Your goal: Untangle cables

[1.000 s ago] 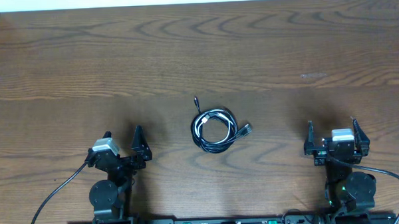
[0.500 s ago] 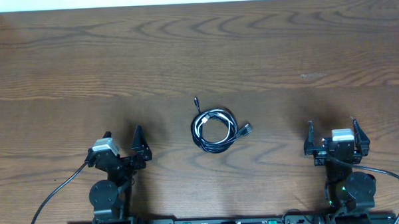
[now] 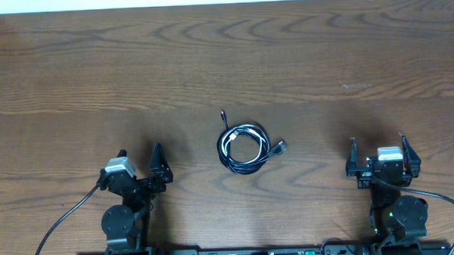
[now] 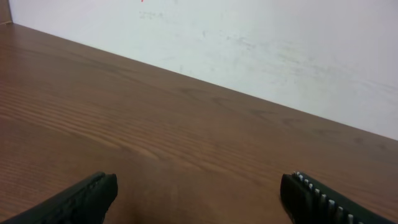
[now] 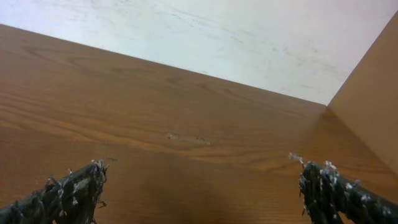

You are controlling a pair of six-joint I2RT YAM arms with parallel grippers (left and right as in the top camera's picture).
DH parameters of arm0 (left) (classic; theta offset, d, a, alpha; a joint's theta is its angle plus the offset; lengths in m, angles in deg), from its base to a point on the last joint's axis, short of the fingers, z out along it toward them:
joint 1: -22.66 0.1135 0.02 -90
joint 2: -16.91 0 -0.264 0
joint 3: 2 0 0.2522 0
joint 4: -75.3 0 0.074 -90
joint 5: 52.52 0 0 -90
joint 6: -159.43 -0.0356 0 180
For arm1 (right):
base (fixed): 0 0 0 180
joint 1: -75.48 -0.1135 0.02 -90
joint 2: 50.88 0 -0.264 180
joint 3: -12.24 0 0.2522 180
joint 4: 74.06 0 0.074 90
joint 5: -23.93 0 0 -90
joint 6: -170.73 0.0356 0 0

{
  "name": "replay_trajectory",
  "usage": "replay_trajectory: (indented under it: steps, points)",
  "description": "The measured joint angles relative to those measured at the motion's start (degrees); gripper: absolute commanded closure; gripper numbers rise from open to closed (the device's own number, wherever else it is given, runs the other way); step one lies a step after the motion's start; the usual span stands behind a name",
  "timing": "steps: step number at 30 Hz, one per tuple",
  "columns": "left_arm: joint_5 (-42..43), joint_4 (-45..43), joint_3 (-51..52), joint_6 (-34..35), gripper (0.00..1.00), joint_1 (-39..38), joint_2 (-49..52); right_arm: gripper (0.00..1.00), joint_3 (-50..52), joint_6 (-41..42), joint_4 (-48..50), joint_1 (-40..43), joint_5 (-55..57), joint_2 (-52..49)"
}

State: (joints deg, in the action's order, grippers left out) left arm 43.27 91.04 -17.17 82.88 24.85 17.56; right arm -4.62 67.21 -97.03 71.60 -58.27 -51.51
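Observation:
The cables (image 3: 243, 147) lie as one small coiled bundle at the middle of the wooden table, black strands wound with a white one, plug ends sticking out at its upper left and right. My left gripper (image 3: 157, 164) is open and empty, well left of the bundle near the front edge. My right gripper (image 3: 378, 154) is open and empty, well right of it. In the left wrist view (image 4: 199, 193) and the right wrist view (image 5: 200, 186) only bare wood lies between the spread fingers; the cables are out of both views.
The wooden table (image 3: 225, 59) ends at a white wall at the back. A raised wooden side board (image 5: 373, 106) stands at the right in the right wrist view. The arms' thick black cords (image 3: 60, 220) trail off at the front.

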Motion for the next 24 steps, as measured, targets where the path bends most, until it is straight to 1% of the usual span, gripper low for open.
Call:
replay_trajectory:
  steps: [20,24]
  points:
    - [-0.11,-0.04,0.00,0.02,0.11,0.00,0.00,0.01,0.00,0.02,0.15,0.00,-0.02,0.00]
    - [0.42,-0.61,0.00,0.33,0.11,0.00,0.00,0.01,0.04,2.03,3.21,0.00,-1.90,-0.02]
